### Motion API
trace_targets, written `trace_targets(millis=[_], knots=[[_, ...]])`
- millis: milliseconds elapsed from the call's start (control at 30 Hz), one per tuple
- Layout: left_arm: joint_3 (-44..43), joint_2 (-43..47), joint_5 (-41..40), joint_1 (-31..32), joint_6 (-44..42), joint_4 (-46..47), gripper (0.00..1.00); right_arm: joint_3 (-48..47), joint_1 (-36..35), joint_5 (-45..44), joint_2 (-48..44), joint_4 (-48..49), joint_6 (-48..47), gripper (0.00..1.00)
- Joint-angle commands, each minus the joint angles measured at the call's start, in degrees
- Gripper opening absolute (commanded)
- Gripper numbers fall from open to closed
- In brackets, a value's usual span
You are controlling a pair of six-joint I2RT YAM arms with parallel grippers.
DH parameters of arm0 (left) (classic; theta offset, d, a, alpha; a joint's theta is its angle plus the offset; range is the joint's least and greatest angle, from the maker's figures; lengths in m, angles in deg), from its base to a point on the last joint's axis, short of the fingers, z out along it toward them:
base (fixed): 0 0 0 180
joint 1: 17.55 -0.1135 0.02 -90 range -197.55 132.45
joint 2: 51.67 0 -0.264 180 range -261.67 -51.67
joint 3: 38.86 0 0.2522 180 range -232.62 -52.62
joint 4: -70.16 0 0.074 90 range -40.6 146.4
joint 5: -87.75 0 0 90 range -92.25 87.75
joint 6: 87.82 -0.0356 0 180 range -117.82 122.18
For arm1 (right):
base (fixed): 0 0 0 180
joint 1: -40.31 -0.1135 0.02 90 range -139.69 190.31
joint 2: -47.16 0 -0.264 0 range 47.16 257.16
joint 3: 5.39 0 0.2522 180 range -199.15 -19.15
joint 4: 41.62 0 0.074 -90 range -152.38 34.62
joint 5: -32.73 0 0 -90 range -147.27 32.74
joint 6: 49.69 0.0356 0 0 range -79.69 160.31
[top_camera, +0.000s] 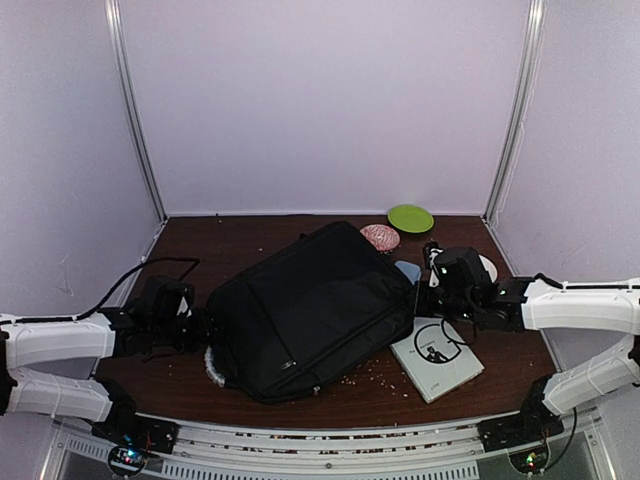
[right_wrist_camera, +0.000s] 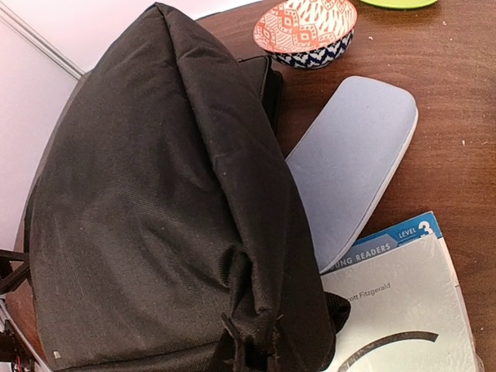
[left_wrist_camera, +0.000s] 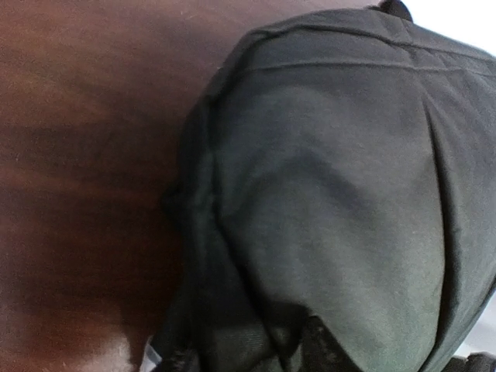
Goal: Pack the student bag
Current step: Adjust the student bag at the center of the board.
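The student bag lies slantwise in the middle of the counter, between my arms. My right jaws are pressed together on a bunched fold at its right end, I judge to lift the mouth for the grey case and book lying against it. My left jaws sit at the other end, likely steadying; spread or gripping, I cannot tell.

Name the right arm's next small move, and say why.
Probably lift the bunched edge of the large black fabric bag that the right gripper pinches: the white paperback book and flat grey-blue case lie outside beside it.
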Motion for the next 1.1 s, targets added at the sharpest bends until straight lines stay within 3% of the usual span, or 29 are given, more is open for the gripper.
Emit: trace_targets(millis=[0,133,267,367,533,700,767,933,1067], knots=[[-4.4,-0.3,0.5,0.2,-3.9,4.1,0.25,-1.1,-1.2,0.1,-2.0,-0.2,0.9,0.0],[-12.2,1.2,-2.4,-0.3,-10.5,-2.1,0.0,-3.4,-1.3,-0.1,-3.8,-1.3,0.2,0.0],[-21.4,-1.0,-4.3,-1.4,-16.9,-5.5,0.0,-6.0,-1.5,-1.7,-6.1,-1.8,-0.5,0.0],[-25.6,-5.3,-3.2,-2.5,-19.6,-2.9,0.0,-6.1,-1.5,-4.0,-6.6,-0.9,-0.4,0.0],[-29.0,-14.9,0.8,-4.8,-20.1,3.6,0.0,-4.8,-1.8,-3.6,-3.3,-0.3,0.4,0.0],[-30.1,-22.3,-1.5,-6.1,-20.9,5.1,0.0,-3.1,-2.5,-2.4,-0.4,-0.8,1.0,0.0],[-30.5,-23.6,-2.7,-6.4,-21.6,4.7,0.05,-2.8,-2.9,-2.0,-0.2,-2.1,0.5,0.13],[-32.5,-23.6,-5.3,-6.7,-24.3,0.7,0.26,-2.5,-3.6,-2.8,-3.4,-7.5,-0.4,0.62],[-32.6,-19.1,-8.0,-6.6,-25.3,-4.3,0.68,-4.2,-3.7,-4.1,-7.8,-14.5,-2.9,0.78]])
